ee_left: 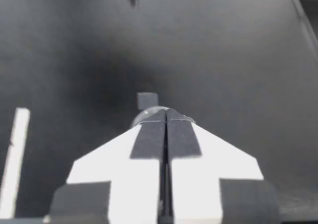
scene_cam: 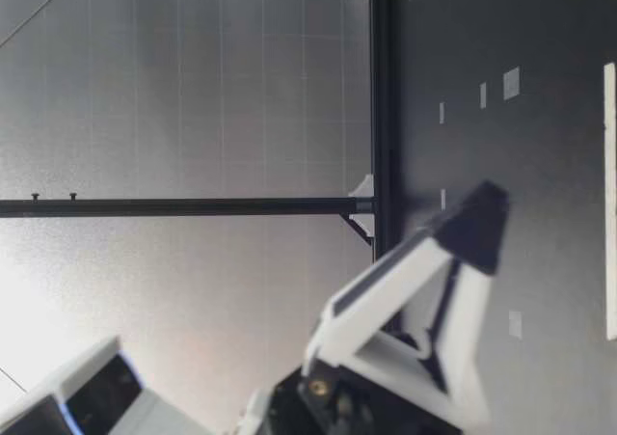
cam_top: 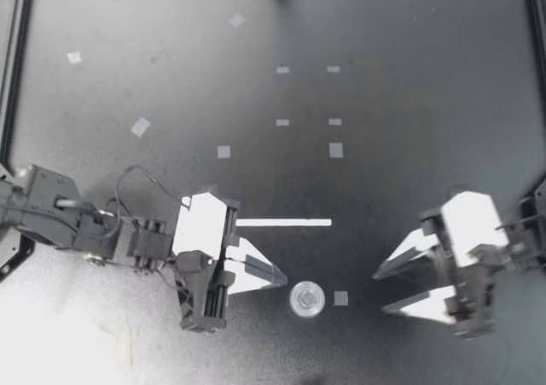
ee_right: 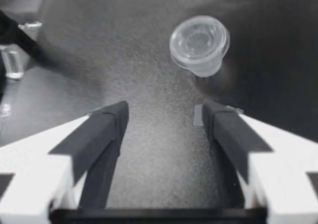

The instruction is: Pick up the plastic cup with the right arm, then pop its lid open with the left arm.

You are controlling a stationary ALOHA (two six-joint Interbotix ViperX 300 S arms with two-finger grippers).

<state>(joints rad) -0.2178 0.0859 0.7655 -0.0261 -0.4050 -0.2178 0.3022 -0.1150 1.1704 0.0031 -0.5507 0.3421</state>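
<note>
Top view first: the robot's left gripper (cam_top: 281, 276) has its two fingers pressed together into a single point, pinching nothing. Just ahead of that point, near it but apart as far as I can see, a small round clear plastic cup (cam_top: 307, 299) stands upright on the black table (cam_top: 409, 103), mouth up. From the left wrist the cup peeks out just beyond the joined tips and is partly hidden by them.

Directly past the cup lies a small grey square of tape (cam_top: 340, 298). Farther along the same line, the right gripper (cam_top: 380, 293) faces back toward the left one, with its fingers spread wide and empty. The cup lies ahead of its gap, clear of both fingertips, and the tape square lies nearer those tips than the cup does.

Off to one side of the left gripper, a long white strip (cam_top: 283, 223) lies flat on the table, running on ahead from beside its fingers.
</note>
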